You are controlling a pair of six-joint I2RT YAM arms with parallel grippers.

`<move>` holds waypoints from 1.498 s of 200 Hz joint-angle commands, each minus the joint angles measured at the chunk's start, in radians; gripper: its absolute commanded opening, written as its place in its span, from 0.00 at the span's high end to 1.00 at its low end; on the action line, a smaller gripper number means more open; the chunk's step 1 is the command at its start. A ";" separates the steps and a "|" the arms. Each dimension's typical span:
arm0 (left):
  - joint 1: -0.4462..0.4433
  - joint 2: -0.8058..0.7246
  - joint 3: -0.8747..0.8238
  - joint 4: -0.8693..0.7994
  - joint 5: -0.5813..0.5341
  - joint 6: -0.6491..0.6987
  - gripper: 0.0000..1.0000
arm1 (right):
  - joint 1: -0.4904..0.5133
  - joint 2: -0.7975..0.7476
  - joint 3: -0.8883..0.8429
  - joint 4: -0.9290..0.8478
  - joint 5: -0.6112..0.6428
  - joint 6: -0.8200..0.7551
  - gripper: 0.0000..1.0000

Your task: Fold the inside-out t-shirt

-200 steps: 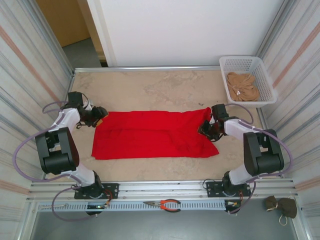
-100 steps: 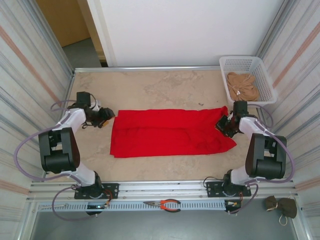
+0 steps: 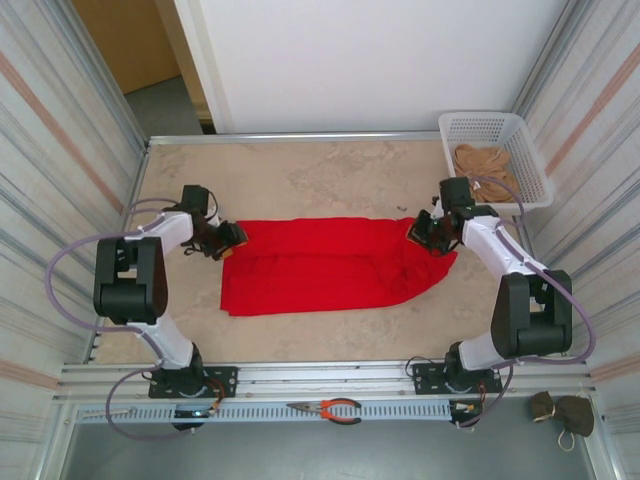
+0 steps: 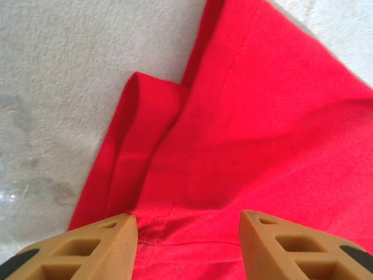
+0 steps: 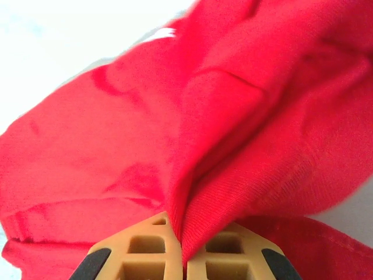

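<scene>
Bare desk (image 3: 300, 180) is seen on the far side of both sets of jaws, with a narrower strip on their near side, up to the rail. The ribbed side walls stand close outside each arm. A white basket (image 3: 482, 122) with a tan cloth (image 3: 485, 172) in it is found just beyond the right jaws, near but apart.

The left jaws are held about half apart, released, over the far left corner of the inside-out t-shirt (image 3: 320, 268). Their tan fingers (image 4: 87, 251) straddle a seam with nothing clamped.

The right jaws are clenched on a raised fold at the shirt's far right corner, the cloth pinched between the fingers (image 5: 145, 248).

The shirt is spread between the two sets of jaws as a long red band. It lies mostly flat, is doubled over by the left jaws, and is rumpled by the right jaws.
</scene>
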 commanded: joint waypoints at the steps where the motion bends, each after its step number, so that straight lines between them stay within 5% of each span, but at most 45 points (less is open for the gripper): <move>1: 0.004 0.037 0.016 0.014 -0.026 0.017 0.50 | 0.096 -0.023 0.099 -0.072 0.047 0.027 1.00; 77: 0.001 0.083 -0.015 0.078 0.020 0.004 0.51 | 0.583 0.205 0.441 -0.134 0.224 0.197 1.00; 131: -0.015 0.096 -0.034 0.103 0.034 -0.016 0.51 | 0.765 0.463 0.687 -0.102 0.245 0.309 1.00; 157: -0.018 0.101 -0.044 0.117 0.044 -0.026 0.51 | 0.803 0.582 0.789 -0.064 0.208 0.340 0.99; 173: -0.010 0.104 -0.023 0.104 0.044 -0.026 0.51 | 0.813 0.661 0.847 -0.009 0.106 0.351 0.51; 193: 0.029 0.108 0.042 0.067 0.055 -0.024 0.50 | 0.848 0.693 0.940 0.018 0.036 0.289 0.33; 223: 0.118 0.124 0.185 -0.018 0.070 -0.012 0.49 | 0.865 0.570 0.878 0.025 0.065 0.206 0.31; 256: 0.192 0.101 0.296 -0.082 0.107 -0.001 0.48 | 0.809 0.392 0.563 0.068 0.167 0.197 0.31; 299: 0.225 -0.030 0.241 -0.069 0.172 -0.016 0.47 | 0.707 0.380 0.395 0.111 0.151 0.183 0.27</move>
